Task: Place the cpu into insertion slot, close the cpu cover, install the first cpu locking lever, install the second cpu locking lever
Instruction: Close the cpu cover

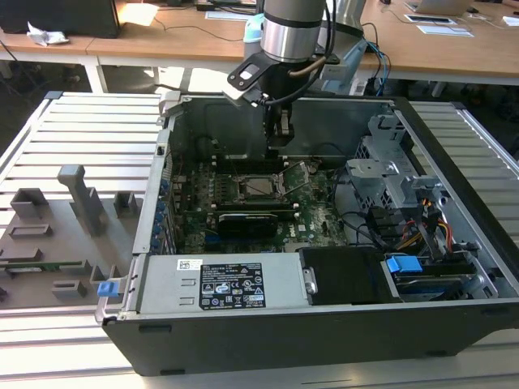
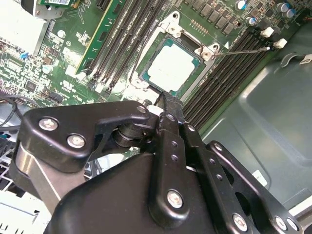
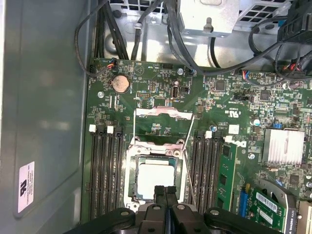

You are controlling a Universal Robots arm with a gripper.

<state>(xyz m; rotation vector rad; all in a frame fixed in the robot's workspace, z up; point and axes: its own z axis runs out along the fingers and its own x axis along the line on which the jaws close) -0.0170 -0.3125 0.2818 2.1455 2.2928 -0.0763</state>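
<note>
Shows the cpu (image 3: 155,179) flat in the insertion slot (image 3: 136,178), silver face up, edges parallel to the slot's — square, no long axis. Lies just beyond the gripper (image 3: 165,191), fingers pinched together, empty.

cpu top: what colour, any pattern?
Plain pale silver-grey on the cpu, no pattern visible. It shows best in the second wrist view.
</note>
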